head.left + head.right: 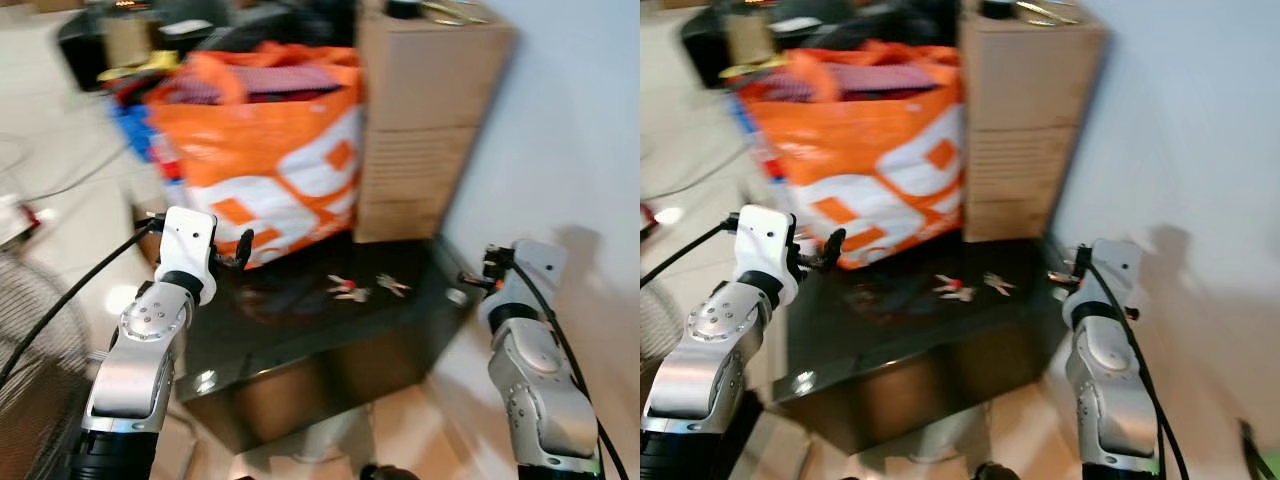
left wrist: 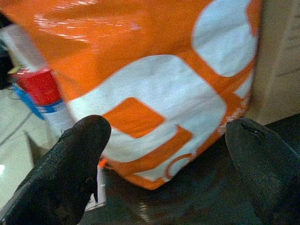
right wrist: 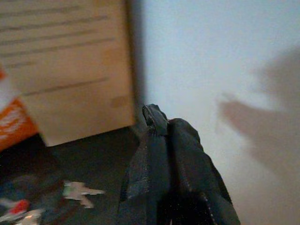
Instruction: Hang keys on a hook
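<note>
Two small bunches of keys lie on a glossy black table [image 1: 300,345]: one with a red tag [image 1: 347,290] and a silvery one [image 1: 392,285] to its right. The same keys show in the right wrist view as the red-tagged bunch [image 3: 16,209] and the silvery bunch [image 3: 80,192]. My left gripper [image 1: 238,250] is raised at the table's left side, close to the orange bag, fingers [image 2: 70,164] spread open and empty. Over the table's right edge my right gripper [image 3: 161,124] is held with its fingers pressed shut, empty.
A large orange and white bag [image 1: 265,150] stuffed with clothes stands at the back of the table. Stacked cardboard boxes [image 1: 420,120] rise beside it against a pale wall [image 1: 570,130]. A fan grille [image 1: 30,340] and cables sit on the floor at left.
</note>
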Robot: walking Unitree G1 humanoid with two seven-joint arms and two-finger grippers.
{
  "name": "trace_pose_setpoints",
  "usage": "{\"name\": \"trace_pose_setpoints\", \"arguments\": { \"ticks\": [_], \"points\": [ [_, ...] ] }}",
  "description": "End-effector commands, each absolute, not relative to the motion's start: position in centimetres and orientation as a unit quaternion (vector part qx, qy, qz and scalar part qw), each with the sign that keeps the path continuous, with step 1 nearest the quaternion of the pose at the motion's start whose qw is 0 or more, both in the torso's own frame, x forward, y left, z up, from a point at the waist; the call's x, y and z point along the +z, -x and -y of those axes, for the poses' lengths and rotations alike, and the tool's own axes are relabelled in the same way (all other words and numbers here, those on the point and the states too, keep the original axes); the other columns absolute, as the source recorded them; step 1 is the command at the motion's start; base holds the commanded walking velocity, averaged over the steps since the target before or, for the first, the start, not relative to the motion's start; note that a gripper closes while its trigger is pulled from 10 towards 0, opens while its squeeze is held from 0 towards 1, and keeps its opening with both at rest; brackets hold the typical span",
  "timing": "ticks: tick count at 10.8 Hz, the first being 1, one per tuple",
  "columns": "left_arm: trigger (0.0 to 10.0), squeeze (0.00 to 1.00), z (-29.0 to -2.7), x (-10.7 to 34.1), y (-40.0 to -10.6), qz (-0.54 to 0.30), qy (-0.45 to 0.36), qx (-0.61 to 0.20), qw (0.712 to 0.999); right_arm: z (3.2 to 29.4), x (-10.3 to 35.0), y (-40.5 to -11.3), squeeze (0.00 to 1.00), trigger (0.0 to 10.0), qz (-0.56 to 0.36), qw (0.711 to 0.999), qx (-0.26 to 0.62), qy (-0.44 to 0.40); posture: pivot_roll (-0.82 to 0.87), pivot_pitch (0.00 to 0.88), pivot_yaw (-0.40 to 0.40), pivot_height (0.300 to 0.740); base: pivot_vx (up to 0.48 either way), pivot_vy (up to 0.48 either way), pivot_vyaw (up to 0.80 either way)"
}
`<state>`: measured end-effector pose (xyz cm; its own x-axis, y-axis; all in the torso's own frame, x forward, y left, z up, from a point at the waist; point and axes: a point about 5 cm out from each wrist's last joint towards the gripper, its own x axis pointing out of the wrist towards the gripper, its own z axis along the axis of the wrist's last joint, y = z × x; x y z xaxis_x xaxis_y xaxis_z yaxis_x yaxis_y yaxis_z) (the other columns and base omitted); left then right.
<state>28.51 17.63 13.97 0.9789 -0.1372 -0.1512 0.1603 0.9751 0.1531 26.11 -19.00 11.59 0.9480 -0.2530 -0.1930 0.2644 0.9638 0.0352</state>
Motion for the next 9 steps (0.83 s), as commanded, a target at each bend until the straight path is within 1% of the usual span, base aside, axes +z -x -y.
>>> {"name": "trace_pose_setpoints", "arguments": {
  "ticks": [1, 2, 3, 4, 5, 6, 7, 8, 9],
  "points": [
    [10.0, 0.00, -17.7, 14.2, -28.5, -0.070, -0.072, -0.072, 0.992, 19.2, 12.2, -26.1, 0.00, 10.0, -0.086, 0.986, -0.143, -0.021, -0.06, 0.000, 0.035, 0.740, 0.000, 0.000, -0.79],
    [10.0, 0.00, -17.8, 14.4, -28.5, -0.066, -0.066, -0.071, 0.993, 19.3, 12.3, -26.1, 0.00, 10.0, -0.091, 0.985, -0.146, -0.021, -0.07, 0.000, 0.035, 0.740, 0.000, 0.000, -0.79],
    [10.0, 0.00, -17.8, 14.5, -28.5, -0.067, -0.046, -0.078, 0.994, 19.2, 12.4, -26.1, 0.00, 10.0, -0.090, 0.985, -0.137, -0.043, -0.07, 0.000, 0.036, 0.740, 0.000, 0.000, -0.79],
    [10.0, 0.00, -17.7, 14.6, -28.5, -0.068, -0.052, -0.087, 0.993, 18.9, 13.0, -26.3, 0.00, 10.0, -0.068, 0.987, -0.122, -0.078, -0.07, 0.000, 0.036, 0.740, 0.000, 0.000, -0.79],
    [10.0, 0.00, -17.9, 14.3, -28.4, -0.069, -0.102, -0.090, 0.988, 18.4, 13.4, -26.3, 0.00, 10.0, -0.072, 0.986, -0.110, -0.103, -0.07, 0.000, 0.037, 0.740, 0.000, 0.000, -0.74],
    [10.0, 0.00, -17.8, 14.1, -28.4, -0.065, -0.108, -0.097, 0.987, 18.4, 13.7, -26.3, 0.00, 10.0, -0.056, 0.989, -0.112, -0.081, -0.07, 0.000, 0.037, 0.740, 0.000, 0.000, -0.76],
    [10.0, 0.00, -17.7, 14.2, -28.4, -0.062, -0.091, -0.104, 0.988, 18.3, 13.8, -26.4, 0.00, 10.0, -0.042, 0.990, -0.103, -0.083, -0.07, 0.000, 0.035, 0.740, 0.000, 0.000, -0.76],
    [10.0, 0.00, -17.8, 14.3, -28.4, -0.060, -0.083, -0.100, 0.990, 18.9, 13.8, -26.4, 0.00, 10.0, -0.032, 0.990, -0.124, -0.067, -0.07, 0.000, 0.032, 0.740, 0.000, 0.000, -0.79],
    [10.0, 0.00, -17.9, 14.3, -28.4, -0.060, -0.078, -0.093, 0.991, 18.7, 13.8, -26.5, 0.00, 10.0, -0.038, 0.990, -0.108, -0.080, -0.06, 0.000, 0.030, 0.740, 0.000, 0.000, -0.79]
  ]
}}
